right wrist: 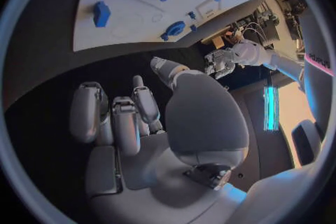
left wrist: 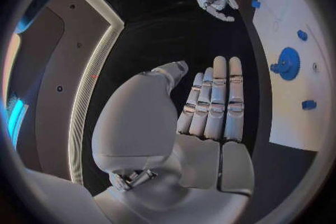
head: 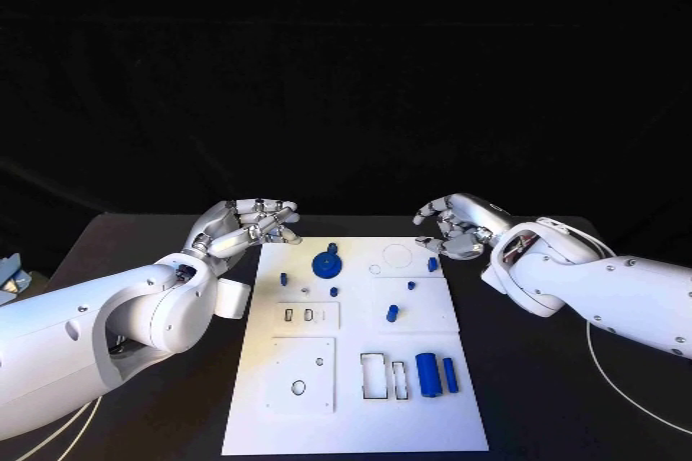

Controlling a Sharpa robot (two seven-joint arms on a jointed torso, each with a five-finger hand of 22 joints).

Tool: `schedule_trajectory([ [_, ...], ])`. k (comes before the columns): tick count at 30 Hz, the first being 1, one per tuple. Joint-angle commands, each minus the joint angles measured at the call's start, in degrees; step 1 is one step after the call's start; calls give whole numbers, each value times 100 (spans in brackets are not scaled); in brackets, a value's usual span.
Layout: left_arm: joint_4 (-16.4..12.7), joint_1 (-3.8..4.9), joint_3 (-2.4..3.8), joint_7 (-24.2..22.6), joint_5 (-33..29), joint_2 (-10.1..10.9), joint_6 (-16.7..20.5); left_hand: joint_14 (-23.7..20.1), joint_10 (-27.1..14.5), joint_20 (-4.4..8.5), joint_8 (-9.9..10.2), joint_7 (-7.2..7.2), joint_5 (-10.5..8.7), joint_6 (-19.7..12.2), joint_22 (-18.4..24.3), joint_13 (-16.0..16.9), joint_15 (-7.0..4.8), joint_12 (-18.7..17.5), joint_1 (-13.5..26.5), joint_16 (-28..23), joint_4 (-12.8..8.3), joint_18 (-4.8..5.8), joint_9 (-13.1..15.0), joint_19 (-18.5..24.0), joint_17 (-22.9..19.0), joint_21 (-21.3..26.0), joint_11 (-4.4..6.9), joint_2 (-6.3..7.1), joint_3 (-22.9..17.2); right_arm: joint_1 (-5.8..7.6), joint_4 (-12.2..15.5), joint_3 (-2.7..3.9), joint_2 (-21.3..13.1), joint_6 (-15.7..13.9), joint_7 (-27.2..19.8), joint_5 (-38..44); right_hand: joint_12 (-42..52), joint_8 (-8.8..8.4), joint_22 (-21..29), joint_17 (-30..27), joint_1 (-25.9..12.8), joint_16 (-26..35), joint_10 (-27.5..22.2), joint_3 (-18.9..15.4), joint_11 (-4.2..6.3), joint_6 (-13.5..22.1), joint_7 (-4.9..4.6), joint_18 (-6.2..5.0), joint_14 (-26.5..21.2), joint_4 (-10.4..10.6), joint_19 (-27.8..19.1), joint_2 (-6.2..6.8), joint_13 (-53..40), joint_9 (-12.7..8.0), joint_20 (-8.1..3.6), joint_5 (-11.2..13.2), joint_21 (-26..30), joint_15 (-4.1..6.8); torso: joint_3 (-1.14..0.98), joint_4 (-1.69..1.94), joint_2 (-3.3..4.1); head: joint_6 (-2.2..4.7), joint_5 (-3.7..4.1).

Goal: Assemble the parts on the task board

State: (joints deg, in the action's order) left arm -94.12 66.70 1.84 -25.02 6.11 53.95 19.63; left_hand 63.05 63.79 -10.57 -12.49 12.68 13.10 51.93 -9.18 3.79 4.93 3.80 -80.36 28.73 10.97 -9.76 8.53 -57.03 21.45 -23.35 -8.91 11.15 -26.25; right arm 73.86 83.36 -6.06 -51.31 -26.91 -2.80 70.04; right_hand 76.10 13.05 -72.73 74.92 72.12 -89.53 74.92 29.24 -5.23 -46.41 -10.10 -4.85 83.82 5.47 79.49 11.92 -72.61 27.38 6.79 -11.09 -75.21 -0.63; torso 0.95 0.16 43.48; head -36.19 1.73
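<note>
The white task board (head: pixel 361 401) lies mid-table. A blue gear (head: pixel 327 264) stands near its far left, with small blue pegs (head: pixel 284 278) (head: pixel 413 285) around it. Two blue cylinders (head: pixel 428 367) (head: pixel 450 374) lie at its near right, beside a rectangular slot (head: pixel 374 375). My left hand (head: pixel 253 226) hovers off the board's far left corner, fingers loosely bent and close together, holding nothing. My right hand (head: pixel 459 226) hovers over the far right corner, fingers loosely bent (right wrist: pixel 126 123) and empty. The gear (left wrist: pixel 287 63) (right wrist: pixel 173 28) shows in both wrist views.
Black table (head: pixel 548 411) surrounds the board on both sides. A white cable (head: pixel 599 366) loops on the table under my right arm. A small pale object (head: pixel 12 276) sits at the table's left edge. My forearms flank the board.
</note>
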Motion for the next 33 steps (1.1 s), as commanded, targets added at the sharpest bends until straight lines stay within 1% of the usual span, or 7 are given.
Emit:
schedule_trajectory([
  [1, 32, 6, 3, -69, -38, -23, -138, -31, -49, -20, 20, 24, -26, -33, -7, -2, 11, -19, 40, 18, -26, -57, -5, 17, 5, -38, -7, -5, -3, -48, -23, -1, -188, 629, -556, -530, -44, -48, -7, 1374, 101, -9, -34, 0, -8, 36, -14, 32, 586, -77, -43, 22, 13, -9, 18, 27, 20, -44, -41, -74, -32, -37, -14],
  [7, 75, 5, 3, -72, -40, -52, -155, -40, -47, -22, 21, 22, -26, -30, -7, -1, 13, -17, 42, 20, -30, -57, -5, 23, 10, -39, -6, -5, -4, -133, -120, -4, -384, 730, -635, -475, -80, -120, 4, 1377, 177, -10, -79, 3, -19, 97, -27, 28, 587, -174, -56, 63, 52, -18, 26, 17, 41, -54, -66, -73, -30, -63, 9],
  [9, 83, 5, 3, -73, -41, -60, -159, -40, -47, -22, 21, 22, -26, -30, -7, -1, 13, -17, 42, 20, -30, -57, -5, 23, 10, -39, -6, -5, -4, -179, -169, -6, -402, 735, -637, -429, -92, -171, 3, 1382, 205, -11, -94, 10, -23, 160, -29, 27, 588, -211, -57, 61, 65, -27, 29, 13, 45, -58, -56, -71, -30, -78, 8],
  [15, 101, 4, 3, -73, -41, -77, -163, -40, -47, -22, 21, 22, -26, -30, -7, -1, 13, -17, 42, 20, -30, -57, -5, 23, 10, -39, -6, -5, -4, -277, -317, -9, -341, 715, -618, -376, -88, -209, -5, 1399, 226, -16, -91, 16, -26, 203, -32, 28, 592, -238, -53, 53, 61, -31, 32, 32, 43, -60, -58, -60, -28, -93, -4],
  [20, 111, 4, 3, -73, -41, -88, -165, -40, -47, -22, 21, 22, -26, -30, -7, -1, 13, -17, 42, 20, -30, -57, -5, 23, 10, -39, -6, -5, -4, -349, -466, -11, -228, 705, -574, -360, -82, -214, -1, 1401, 234, -17, -86, 20, -27, 207, -34, 27, 592, -245, -56, 47, 54, -31, 33, 43, 47, -60, -46, -47, -24, -105, -11],
  [22, 111, 4, 3, -73, -41, -88, -163, -40, -47, -22, 21, 22, -26, -30, -7, -1, 13, -17, 42, 20, -30, -57, -5, 23, 10, -39, -6, -5, -4, -370, -514, -12, -183, 690, -555, -354, -82, -214, -1, 1401, 234, -17, -86, 20, -27, 207, -34, 27, 592, -245, -56, 47, 54, -31, 33, 43, 47, -60, -44, -57, -26, -114, -17],
  [33, 112, 4, 3, -70, -41, -97, -158, -52, -46, -24, 23, 22, -27, -27, -7, 0, 13, -15, 45, 25, -36, -56, -5, 33, 18, -41, -6, -6, -5, -452, -784, -21, 92, 650, -447, -314, -54, -205, -14, 1417, 241, -22, -58, 42, -37, 154, -47, 30, 596, -257, -48, 0, 26, -15, 38, 68, 40, -67, -47, -60, -27, -138, -6],
])
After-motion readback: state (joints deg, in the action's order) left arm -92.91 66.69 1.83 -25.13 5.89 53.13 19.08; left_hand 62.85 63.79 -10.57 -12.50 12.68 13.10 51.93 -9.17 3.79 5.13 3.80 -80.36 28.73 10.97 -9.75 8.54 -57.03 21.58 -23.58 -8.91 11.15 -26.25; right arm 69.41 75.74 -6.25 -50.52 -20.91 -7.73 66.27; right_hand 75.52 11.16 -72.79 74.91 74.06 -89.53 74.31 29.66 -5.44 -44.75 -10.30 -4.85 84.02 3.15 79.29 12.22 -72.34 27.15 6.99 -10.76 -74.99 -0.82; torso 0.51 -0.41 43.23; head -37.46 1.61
